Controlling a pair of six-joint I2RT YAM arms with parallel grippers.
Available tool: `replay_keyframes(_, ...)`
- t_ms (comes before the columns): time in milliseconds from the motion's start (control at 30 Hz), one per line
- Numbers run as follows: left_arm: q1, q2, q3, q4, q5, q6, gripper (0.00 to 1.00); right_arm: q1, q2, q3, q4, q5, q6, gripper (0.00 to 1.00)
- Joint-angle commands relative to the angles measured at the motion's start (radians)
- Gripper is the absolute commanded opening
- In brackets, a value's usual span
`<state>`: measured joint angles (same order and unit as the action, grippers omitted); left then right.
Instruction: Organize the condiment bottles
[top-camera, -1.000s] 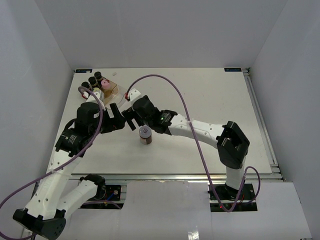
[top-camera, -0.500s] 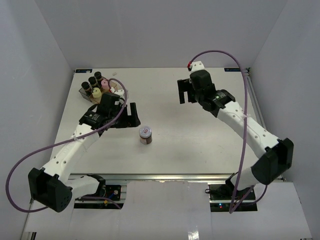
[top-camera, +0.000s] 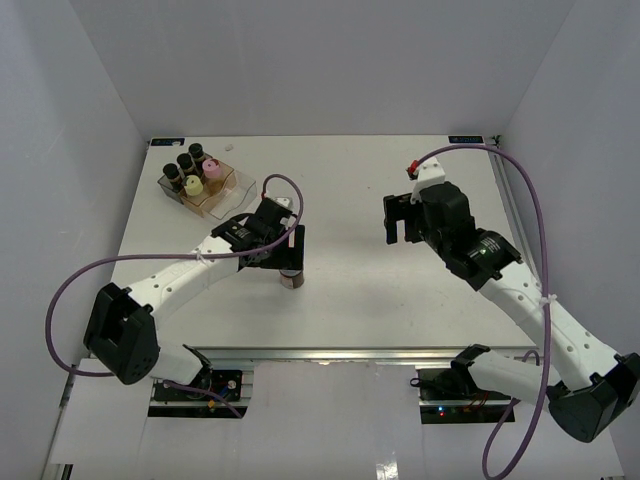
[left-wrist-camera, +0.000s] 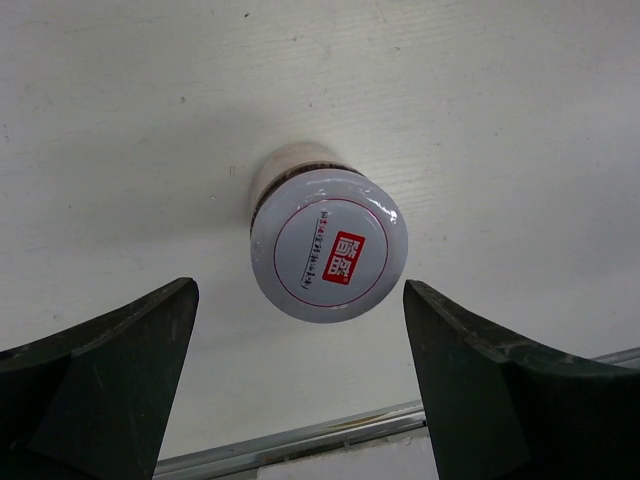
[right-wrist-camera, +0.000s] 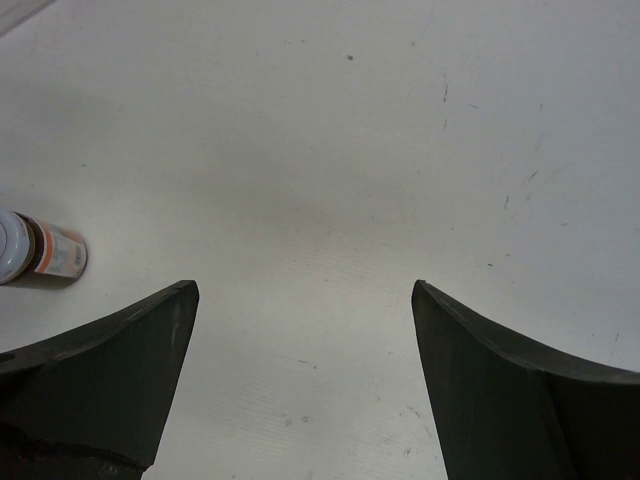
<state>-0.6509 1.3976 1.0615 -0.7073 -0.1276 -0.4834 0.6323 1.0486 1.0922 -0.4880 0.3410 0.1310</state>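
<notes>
- Left gripper (left-wrist-camera: 298, 292): spread wide and empty, hanging directly over the grey-lidded jar (left-wrist-camera: 330, 250). Its fingers (left-wrist-camera: 110, 370) stand clear on either side of the lid, with no contact visible.
- Grey-lidded jar: upright and alone on the bare worktop (top-camera: 400, 290), well apart from the other jars.
- Handling (judgement): small, rigid, probably light. The lid is smooth and round, so likely slippery, and the body may be glass, so set it down gently. The lid looks wider than the body. Best hold is from above, pinching across the lid's sides.
- Right gripper (right-wrist-camera: 303, 285): also spread and empty over bare worktop, well off to the right of the jar.
- Clear bin (top-camera: 240, 183), far-left corner: holds three black-capped jars (top-camera: 186, 160), a pink-capped jar (top-camera: 211, 167) and a pale yellow jar (top-camera: 193, 185).
</notes>
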Motion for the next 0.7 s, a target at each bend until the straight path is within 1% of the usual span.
replay_keyframes(0, -0.016, 0.024, 0.038, 0.038, -0.051, -0.03, 0.94, -0.002, -0.079, -0.021, 0.047, 0.018, -0.031, 0.93)
replay_keyframes(267, -0.056, 0.107, 0.057, 0.04, -0.076, -0.054, 0.91, -0.002, -0.106, -0.054, 0.065, 0.022, -0.04, 0.93)
replay_keyframes(467, -0.06, 0.138, 0.058, 0.033, -0.105, -0.07, 0.89, -0.001, -0.128, -0.075, 0.08, 0.026, -0.043, 0.92)
replay_keyframes(567, -0.061, 0.153, 0.058, 0.034, -0.116, -0.075, 0.86, -0.002, -0.137, -0.081, 0.085, 0.026, -0.044, 0.92)
replay_keyframes(667, -0.061, 0.168, 0.056, 0.037, -0.122, -0.078, 0.74, -0.001, -0.145, -0.088, 0.088, 0.026, -0.044, 0.92)
